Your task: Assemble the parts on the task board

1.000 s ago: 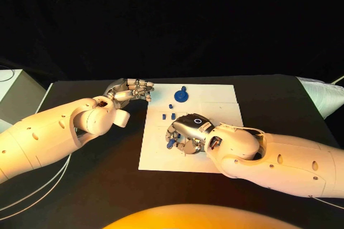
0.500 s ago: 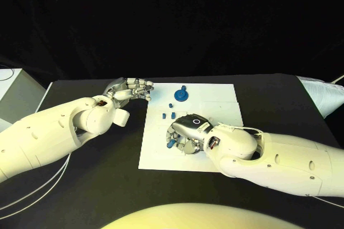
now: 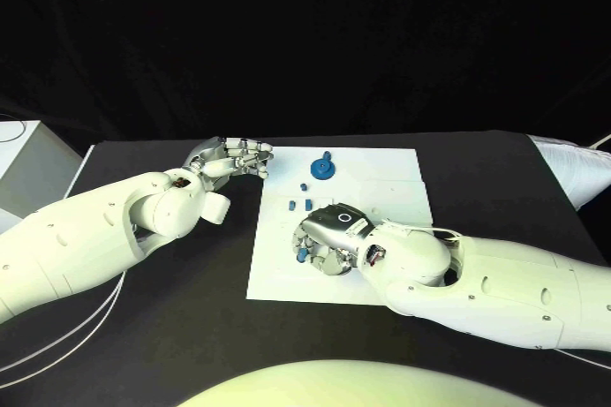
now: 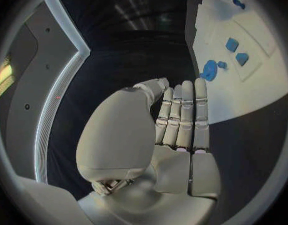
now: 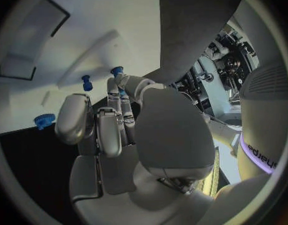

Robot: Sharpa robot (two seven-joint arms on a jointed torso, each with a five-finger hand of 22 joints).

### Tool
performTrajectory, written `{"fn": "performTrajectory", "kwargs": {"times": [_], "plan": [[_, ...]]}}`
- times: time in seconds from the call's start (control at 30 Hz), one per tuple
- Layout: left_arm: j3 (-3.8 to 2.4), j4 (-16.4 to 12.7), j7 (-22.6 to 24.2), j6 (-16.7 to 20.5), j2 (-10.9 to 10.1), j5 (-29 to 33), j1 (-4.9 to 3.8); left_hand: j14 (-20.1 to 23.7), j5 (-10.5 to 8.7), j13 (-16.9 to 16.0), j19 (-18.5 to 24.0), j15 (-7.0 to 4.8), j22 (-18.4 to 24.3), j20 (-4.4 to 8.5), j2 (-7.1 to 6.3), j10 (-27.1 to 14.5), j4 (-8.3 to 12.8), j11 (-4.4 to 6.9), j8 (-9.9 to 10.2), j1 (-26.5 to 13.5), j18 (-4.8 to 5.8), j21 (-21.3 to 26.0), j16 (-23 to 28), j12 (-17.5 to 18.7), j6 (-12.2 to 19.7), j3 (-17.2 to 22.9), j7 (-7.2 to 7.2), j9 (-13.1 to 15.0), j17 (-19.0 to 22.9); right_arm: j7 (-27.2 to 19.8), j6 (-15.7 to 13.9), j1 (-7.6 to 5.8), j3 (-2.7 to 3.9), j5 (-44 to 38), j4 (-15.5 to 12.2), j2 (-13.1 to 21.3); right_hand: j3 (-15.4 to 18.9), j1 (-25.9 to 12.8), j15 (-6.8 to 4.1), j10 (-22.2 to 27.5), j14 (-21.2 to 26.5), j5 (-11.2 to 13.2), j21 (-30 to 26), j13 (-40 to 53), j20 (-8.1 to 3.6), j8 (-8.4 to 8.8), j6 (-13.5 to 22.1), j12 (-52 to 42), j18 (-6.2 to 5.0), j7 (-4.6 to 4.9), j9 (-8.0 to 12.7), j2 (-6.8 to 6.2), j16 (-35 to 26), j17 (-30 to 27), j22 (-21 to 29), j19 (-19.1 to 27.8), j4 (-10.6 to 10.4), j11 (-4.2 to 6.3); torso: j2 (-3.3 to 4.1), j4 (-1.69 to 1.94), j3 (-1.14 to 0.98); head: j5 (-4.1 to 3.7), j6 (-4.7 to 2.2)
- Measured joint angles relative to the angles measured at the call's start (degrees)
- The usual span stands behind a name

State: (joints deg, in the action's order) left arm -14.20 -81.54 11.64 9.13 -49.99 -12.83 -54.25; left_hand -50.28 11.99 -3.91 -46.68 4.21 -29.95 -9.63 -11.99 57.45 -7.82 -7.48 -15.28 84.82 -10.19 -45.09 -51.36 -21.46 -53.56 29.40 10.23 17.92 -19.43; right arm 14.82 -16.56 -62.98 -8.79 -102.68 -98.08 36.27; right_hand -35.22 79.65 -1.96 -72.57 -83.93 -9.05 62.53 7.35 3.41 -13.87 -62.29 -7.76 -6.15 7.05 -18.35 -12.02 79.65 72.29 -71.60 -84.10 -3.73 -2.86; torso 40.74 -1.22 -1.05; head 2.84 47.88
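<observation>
While the right hand (image 3: 326,237) pinches a small blue part (image 3: 300,246) over the task board (image 3: 382,173), remaining parts lie beyond it; left hand (image 3: 236,158) idles empty, fingers loosely apart.

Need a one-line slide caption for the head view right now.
Right hand works over small blue parts on the task board; left hand hovers at its far-left corner.

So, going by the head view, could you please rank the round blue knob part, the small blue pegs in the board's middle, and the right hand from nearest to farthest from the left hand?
1. Round blue knob part, at the board's far edge, beside the left hand.
2. Small blue pegs, mid-board.
3. Right hand, nearer the robot, over the task board.
</observation>
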Motion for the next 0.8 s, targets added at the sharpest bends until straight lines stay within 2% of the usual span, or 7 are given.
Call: {"fn": "performTrajectory", "kwargs": {"times": [0.1,0.17,0.3,0.43,0.63,0.73,0.8], "plan": [[0.0,-0.01,-0.01,0.0,-0.01,0.0,0.0,0.0,0.0,0.0,0.0,0.0,0.0,0.0,0.0,0.0,0.0,0.0,0.0,0.0,0.0,0.0,0.0,0.0,0.0,0.0,0.0,0.0,0.0,-0.18,0.01,0.07,-0.07,0.05,-0.07,-0.04,1.29,-2.8,0.24,1.6,-0.2,-0.49,-0.3,-0.62,0.0,0.92,1.87,1.79,0.0,0.23,-2.81,-1.28,0.0,-0.15,0.05,0.0,-0.95,-0.45,-0.01,-0.02,0.0,0.04,0.01],[0.0,-0.01,-0.03,0.0,-0.02,0.0,0.0,0.0,0.0,0.0,0.0,0.0,0.0,0.0,0.0,0.0,0.0,0.0,0.0,0.0,0.0,0.0,0.0,0.0,0.0,0.0,0.0,0.0,0.0,-0.28,0.02,0.12,-0.12,0.13,-0.09,-0.04,2.26,-4.06,0.53,2.79,-0.1,0.03,-0.84,-0.71,0.15,2.16,3.47,2.65,-0.01,0.4,-2.58,-2.57,0.0,-0.44,0.26,0.15,-1.46,-0.93,-0.01,-0.03,0.0,0.04,0.01],[0.0,-0.02,-0.05,0.0,-0.03,0.0,0.0,0.0,0.0,0.01,0.0,0.0,0.0,0.0,0.0,0.0,0.0,0.0,0.0,0.0,0.0,0.0,0.0,0.0,0.0,0.0,0.0,0.0,0.01,-0.41,0.04,0.17,-0.16,0.25,-0.07,-0.02,2.9,-4.19,0.94,4.8,-0.09,0.1,-1.43,-1.11,0.42,3.16,4.79,3.68,-0.01,0.52,-2.04,-3.47,0.0,-0.78,0.65,-0.01,-1.65,-1.4,-0.01,-0.04,-0.02,0.04,-0.02],[0.0,-0.02,-0.07,-0.01,-0.06,0.0,0.0,0.0,0.0,0.01,0.0,0.0,0.0,0.0,0.0,0.0,0.0,0.0,0.0,0.0,0.0,0.0,0.24,0.0,-0.09,0.0,0.09,0.0,0.01,-0.46,0.02,0.19,-0.19,0.32,-0.03,0.08,3.37,-4.02,0.94,5.44,-0.09,0.1,-1.69,-1.34,0.62,3.38,5.1,3.7,-0.01,0.59,-1.99,-3.62,0.0,-0.84,0.83,0.2,-1.8,-1.53,-0.01,-0.05,-0.04,0.01,-0.05],[0.0,-0.02,-0.13,-0.02,-0.09,0.0,0.0,0.0,0.0,0.01,0.0,0.0,0.0,0.0,0.0,0.0,0.0,0.0,0.0,0.0,0.0,0.0,0.23,0.0,-0.21,0.0,0.21,0.0,0.01,-0.46,-0.23,0.25,-0.25,0.38,0.01,0.32,5.99,-3.71,1.44,9.14,-0.19,0.1,-3.76,-1.91,1.14,5.18,7.51,3.78,-0.01,1.16,-1.47,-3.9,-0.45,-1.45,1.92,0.09,-1.75,-2.1,0.02,-0.06,-0.07,-0.02,-0.12],[0.0,-0.02,-0.18,-0.03,-0.11,0.0,0.0,0.0,0.0,0.01,0.0,0.0,0.0,0.0,0.0,0.0,0.0,0.0,0.2,0.0,0.0,0.0,0.23,0.21,-0.21,0.0,0.21,0.0,0.01,-0.46,-0.57,0.26,-0.26,0.38,0.01,0.41,8.2,-2.38,1.65,11.11,0.02,0.1,-5.37,-2.3,1.38,5.86,8.32,3.78,-0.01,1.14,-1.28,-3.21,-0.96,-2.32,2.93,0.14,-1.92,-2.34,0.02,-0.05,-0.07,-0.05,-0.14],[0.0,-0.01,-0.21,-0.04,-0.12,0.0,0.0,0.0,0.0,0.01,0.0,0.0,0.0,0.0,0.0,0.0,0.0,0.0,0.2,0.0,0.0,0.0,0.23,0.21,-0.21,0.0,0.2,0.0,0.01,-0.45,-0.92,0.26,-0.26,0.39,-0.01,0.49,11.51,-1.23,1.97,13.17,-0.08,0.1,-6.61,-2.75,1.64,6.59,9.16,3.53,-0.02,0.76,-1.09,-2.13,-1.34,-3.02,3.68,0.41,-2.4,-2.69,0.02,-0.05,-0.07,-0.07,-0.15]]}}
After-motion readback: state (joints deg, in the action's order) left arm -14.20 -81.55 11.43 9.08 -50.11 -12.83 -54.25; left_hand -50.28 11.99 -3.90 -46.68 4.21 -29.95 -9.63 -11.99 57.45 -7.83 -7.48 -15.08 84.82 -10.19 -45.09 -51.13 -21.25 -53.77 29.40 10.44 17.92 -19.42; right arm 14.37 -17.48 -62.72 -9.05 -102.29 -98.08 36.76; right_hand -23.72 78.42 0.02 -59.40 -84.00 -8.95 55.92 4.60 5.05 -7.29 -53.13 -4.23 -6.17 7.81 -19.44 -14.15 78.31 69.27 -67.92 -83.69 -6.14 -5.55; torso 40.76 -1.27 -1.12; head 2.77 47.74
